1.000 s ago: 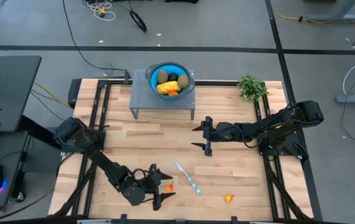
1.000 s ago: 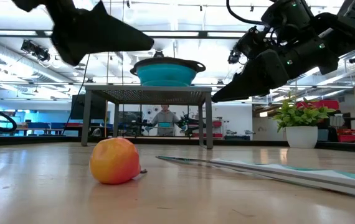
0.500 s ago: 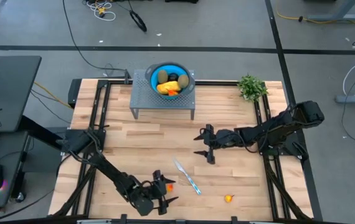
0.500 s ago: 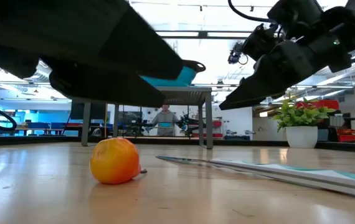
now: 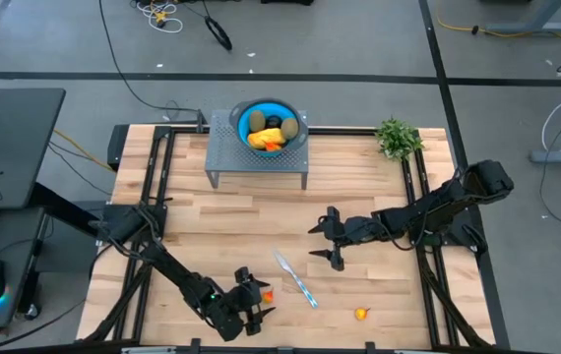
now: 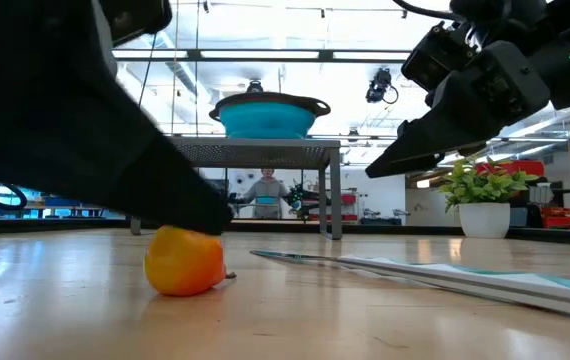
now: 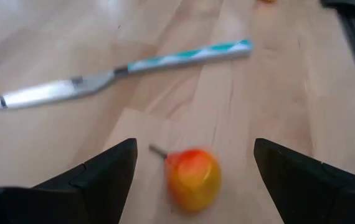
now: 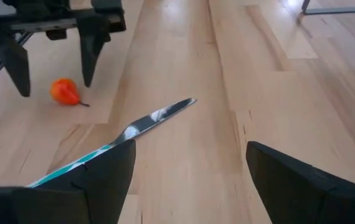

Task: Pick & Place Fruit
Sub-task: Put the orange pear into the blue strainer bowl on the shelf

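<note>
Now lower than before, left claw wide open astride the orange fruit.

My dark left gripper flanks a small orange-red toy fruit. Silver knife with teal-white patterned handle; pale wooden table.

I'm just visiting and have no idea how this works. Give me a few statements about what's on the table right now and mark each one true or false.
1. The left hand is open, its fingers either side of a small orange-red fruit on the table. True.
2. The right hand is clamped on the knife. False: it is open and holds nothing; the knife lies flat on the wood.
3. The blue bowl on the metal stand already holds several fruits. True.
4. The green plant stands inside the bowl. False: it stands at the table's far right corner.
5. Another small orange piece lies near the table's front edge. True.
</note>
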Tool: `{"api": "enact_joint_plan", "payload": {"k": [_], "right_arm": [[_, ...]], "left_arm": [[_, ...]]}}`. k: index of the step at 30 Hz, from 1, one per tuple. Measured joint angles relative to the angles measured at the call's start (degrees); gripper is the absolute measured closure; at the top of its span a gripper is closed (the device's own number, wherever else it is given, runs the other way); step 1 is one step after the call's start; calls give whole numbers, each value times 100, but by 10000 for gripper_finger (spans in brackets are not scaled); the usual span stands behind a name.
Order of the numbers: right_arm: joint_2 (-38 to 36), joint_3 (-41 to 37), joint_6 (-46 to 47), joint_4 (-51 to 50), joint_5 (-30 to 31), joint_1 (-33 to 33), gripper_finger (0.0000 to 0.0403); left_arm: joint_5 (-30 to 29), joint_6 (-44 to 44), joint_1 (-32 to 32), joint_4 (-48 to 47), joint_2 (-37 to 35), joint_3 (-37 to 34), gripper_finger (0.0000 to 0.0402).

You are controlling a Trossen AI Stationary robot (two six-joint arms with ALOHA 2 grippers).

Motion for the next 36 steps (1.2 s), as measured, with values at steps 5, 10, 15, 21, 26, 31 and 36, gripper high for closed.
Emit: {"api": "enact_joint_plan", "payload": {"k": [5, 10, 15, 21, 26, 31, 36], "right_arm": [[0, 0, 0, -2, 58, 26, 87], [0, 0, 0, -48, 62, 26, 87], [0, 0, 0, -50, 62, 26, 87], [0, 0, 0, -50, 60, 26, 87], [0, 0, 0, -52, 60, 26, 87], [0, 2, 0, -103, 58, 26, 87], [0, 2, 33, -160, 58, 26, 87]], "left_arm": [[-18, -244, -4, -9, 234, -46, 70], [-198, -298, 13, -26, 262, -41, 70], [-200, -306, 35, -54, 264, -43, 74], [-215, -308, 39, -84, 264, -50, 126], [-149, -299, 44, -76, 264, -50, 177], [-123, -301, 44, -69, 264, -50, 205], [-104, -288, 44, -61, 264, -50, 217]]}}
